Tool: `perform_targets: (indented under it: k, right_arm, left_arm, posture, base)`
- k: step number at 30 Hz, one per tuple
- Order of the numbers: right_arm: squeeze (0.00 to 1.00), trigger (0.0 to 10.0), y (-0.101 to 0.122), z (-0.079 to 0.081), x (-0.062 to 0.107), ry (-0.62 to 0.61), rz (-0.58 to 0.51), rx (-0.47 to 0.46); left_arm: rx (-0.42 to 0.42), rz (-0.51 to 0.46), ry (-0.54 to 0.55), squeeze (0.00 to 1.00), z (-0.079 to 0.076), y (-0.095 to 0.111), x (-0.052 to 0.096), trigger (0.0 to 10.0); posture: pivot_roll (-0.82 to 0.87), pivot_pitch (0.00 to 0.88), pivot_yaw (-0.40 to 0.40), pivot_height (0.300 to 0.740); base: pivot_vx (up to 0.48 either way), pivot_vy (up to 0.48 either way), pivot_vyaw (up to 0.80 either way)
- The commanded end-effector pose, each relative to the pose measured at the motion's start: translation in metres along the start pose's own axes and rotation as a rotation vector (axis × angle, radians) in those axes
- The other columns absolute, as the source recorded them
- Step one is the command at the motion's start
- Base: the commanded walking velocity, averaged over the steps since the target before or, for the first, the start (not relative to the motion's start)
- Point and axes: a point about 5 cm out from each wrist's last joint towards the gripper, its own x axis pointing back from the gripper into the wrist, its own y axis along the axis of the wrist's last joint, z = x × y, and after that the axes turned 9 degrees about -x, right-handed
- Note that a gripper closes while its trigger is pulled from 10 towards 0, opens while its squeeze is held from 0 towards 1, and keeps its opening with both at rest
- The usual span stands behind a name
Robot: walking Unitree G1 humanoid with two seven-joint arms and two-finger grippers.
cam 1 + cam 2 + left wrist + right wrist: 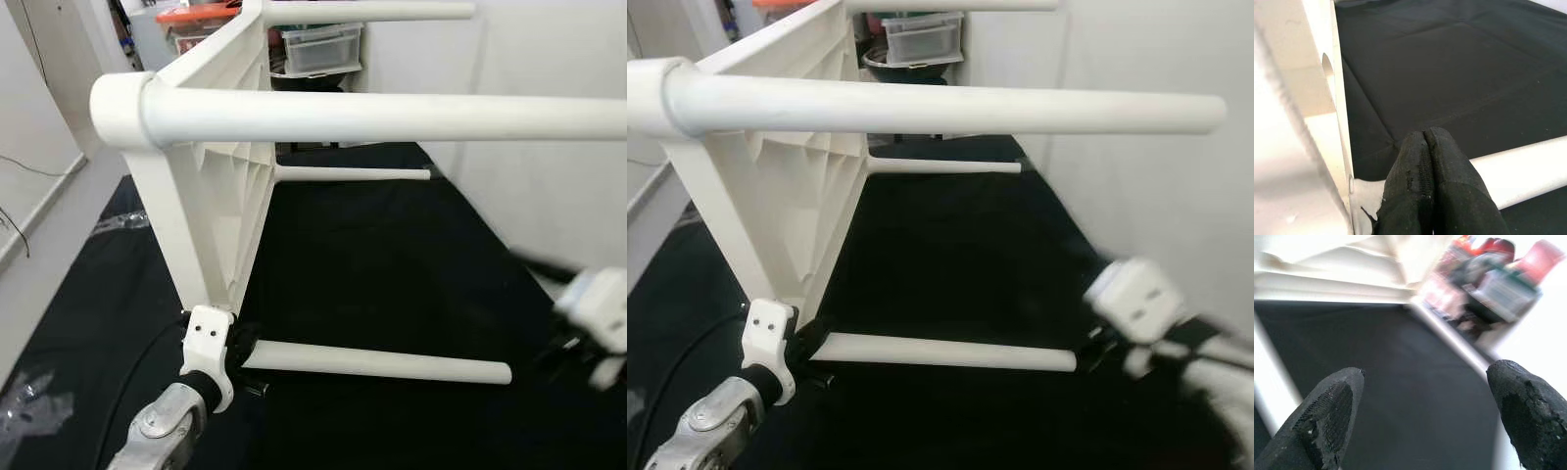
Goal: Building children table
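A white plastic children's table (pixel 220 186) stands on its edge on a black mat, its ribbed underside facing right. Its round legs stick out sideways: a thick near one (pixel 392 116) across the top, a lower one (pixel 382 362) just above the mat, and a far one (pixel 353 174). My left gripper (pixel 245 354) is at the base of the lower leg, by the table's corner. In the left wrist view its fingers (pixel 1415 166) are pressed together, shut, in front of that leg (pixel 1518 171). My right gripper (pixel 1099 348), blurred, is near the lower leg's free end and stands open (pixel 1425 374).
The black mat (pixel 392 264) covers a table top. A white wall (pixel 549 186) runs along the right. Clear storage boxes (pixel 318 47) and an orange lid (pixel 196 15) sit at the back. Crumpled plastic wrap (pixel 34 401) lies at the left.
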Motion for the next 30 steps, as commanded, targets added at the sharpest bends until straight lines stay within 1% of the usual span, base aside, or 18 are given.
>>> perform_targets:
  k: [1,2,3,5,6,9,11,12,14,16,17,18,19,20,26,27,28,30]
  right_arm:
    - [0.0,10.0,0.011,-0.012,0.005,-0.058,-0.014,0.075]
    - [0.0,10.0,0.02,-0.022,0.01,-0.1,-0.02,0.134]
    - [0.0,10.0,0.02,-0.022,0.01,-0.1,-0.02,0.134]
    - [0.0,10.0,0.029,-0.027,0.02,-0.103,-0.026,0.145]
    - [0.0,10.0,0.035,-0.029,0.032,-0.075,-0.02,0.133]
    - [0.0,10.0,0.038,-0.028,0.037,-0.055,-0.021,0.119]
    - [0.0,10.0,0.048,-0.032,0.054,-0.02,-0.068,0.055]
    - [0.0,10.0,0.048,-0.032,0.054,-0.02,-0.068,0.055]
    - [0.0,10.0,0.055,-0.033,0.066,0.002,-0.117,0.014]
    - [0.0,10.0,0.059,-0.036,0.071,-0.008,-0.151,0.01]
    - [0.0,10.0,0.063,-0.037,0.074,-0.018,-0.181,0.011]
    - [0.0,10.0,0.063,-0.037,0.074,-0.018,-0.181,0.011]
    - [0.0,10.0,0.066,-0.038,0.076,-0.015,-0.207,0.012]
    - [0.0,10.0,0.073,-0.037,0.074,0.004,-0.242,0.018]
    - [0.0,10.0,0.098,-0.033,0.061,0.092,-0.3,0.129]
    - [0.0,10.0,0.102,-0.033,0.054,0.102,-0.286,0.176]
    - [0.0,10.0,0.102,-0.033,0.054,0.102,-0.286,0.176]
    - [0.0,10.0,0.107,-0.036,0.04,0.098,-0.226,0.281]
  left_arm:
    - [-0.021,0.008,0.011,0.0,0.007,-0.002,0.0,0.0]
    - [-0.027,0.009,0.011,0.0,0.009,-0.003,-0.001,0.0]
    - [-0.027,0.009,0.011,0.0,0.009,-0.003,-0.001,0.0]
    - [-0.026,0.01,0.013,0.0,0.01,-0.003,-0.001,0.0]
    - [-0.023,0.013,0.018,0.0,0.011,-0.004,-0.002,0.0]
    - [-0.021,0.014,0.021,0.0,0.012,-0.005,-0.002,0.0]
    - [-0.018,0.015,0.023,0.0,0.013,-0.005,-0.003,0.0]
    - [-0.018,0.015,0.023,0.0,0.013,-0.005,-0.003,0.0]
    - [-0.018,0.015,0.021,0.0,0.013,-0.006,-0.004,0.0]
    - [-0.021,0.018,0.017,0.0,0.012,-0.006,-0.004,0.0]
    - [-0.023,0.019,0.016,0.0,0.012,-0.006,-0.005,1.3]
    - [-0.023,0.019,0.016,0.0,0.012,-0.006,-0.005,1.3]
    - [-0.025,0.022,0.016,0.0,0.012,-0.007,-0.005,6.0]
    - [-0.027,0.024,0.016,0.0,0.012,-0.007,-0.005,10.0]
    - [-0.025,0.031,0.017,0.0,0.011,-0.009,-0.007,10.0]
    - [-0.025,0.032,0.017,0.0,0.011,-0.009,-0.007,10.0]
    - [-0.025,0.032,0.017,0.0,0.011,-0.009,-0.007,10.0]
    - [-0.024,0.033,0.018,0.0,0.011,-0.009,-0.008,10.0]
  posture:
    - [-0.13,0.035,0.096,0.74]
    - [-0.13,0.034,0.098,0.74]
    - [-0.13,0.034,0.098,0.74]
    - [-0.13,0.032,0.1,0.74]
    - [-0.13,0.026,0.114,0.74]
    - [-0.13,0.026,0.114,0.74]
    - [-0.13,0.026,0.112,0.74]
    - [-0.13,0.026,0.112,0.74]
    - [-0.13,0.023,0.107,0.74]
    - [-0.12,0.023,0.106,0.74]
    - [-0.12,0.024,0.107,0.74]
    - [-0.12,0.024,0.107,0.74]
    - [-0.12,0.022,0.107,0.74]
    - [-0.12,0.02,0.105,0.74]
    - [-0.12,0.012,0.108,0.74]
    - [-0.12,0.01,0.106,0.74]
    - [-0.12,0.01,0.106,0.74]
    - [-0.12,0.008,0.105,0.74]
  base:
    - [0.0,0.0,0.0]
    - [0.0,0.0,0.0]
    - [0.0,0.0,0.0]
    - [0.0,0.0,0.0]
    - [0.0,0.0,0.0]
    - [0.0,0.0,0.0]
    - [0.0,0.0,0.0]
    - [0.0,0.0,0.0]
    - [0.0,0.0,0.0]
    - [0.0,0.0,0.0]
    - [0.0,0.0,0.0]
    - [0.0,0.0,0.0]
    - [0.0,0.0,0.0]
    - [0.0,0.0,0.0]
    - [0.0,0.0,0.0]
    - [0.0,0.0,0.0]
    - [0.0,0.0,0.0]
    - [0.0,0.0,0.0]
